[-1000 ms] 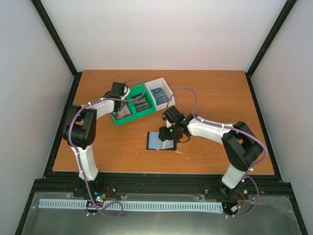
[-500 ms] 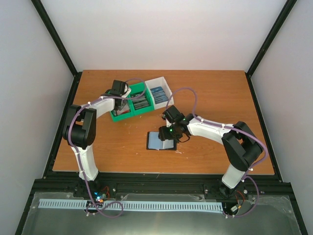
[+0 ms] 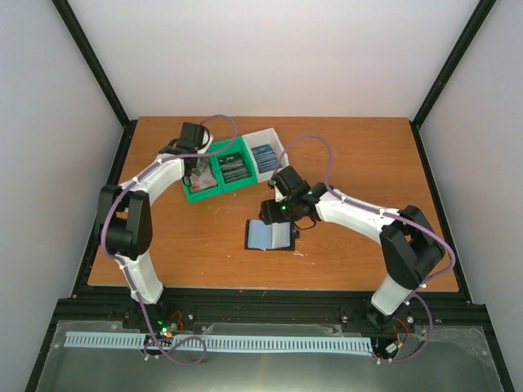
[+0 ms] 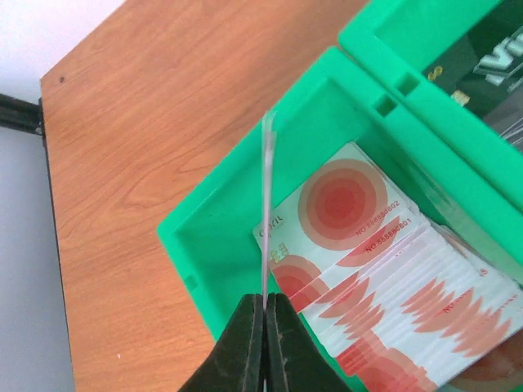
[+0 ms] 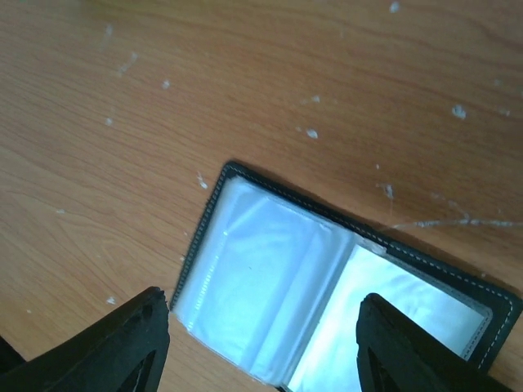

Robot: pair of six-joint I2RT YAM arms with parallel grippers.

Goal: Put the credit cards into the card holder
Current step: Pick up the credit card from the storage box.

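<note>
Left arm (image 3: 157, 173) raised | jaws now pinch card (image 4: 266, 204) (edge-on) | card holder (image 3: 270, 235) unmoved

The whole worktop (image 3: 351, 163) is taken in from a fixed point high above and behind the arm bases, tilted down and forward. The left wrist view is aimed down past the left gripper (image 4: 264, 304), very close over the green bin (image 4: 204, 245), which is also seen, small, in the top view. The right wrist view is held low over the card holder (image 5: 270, 278), framed by the right gripper (image 5: 263, 318), and likewise shared with the top view.
</note>
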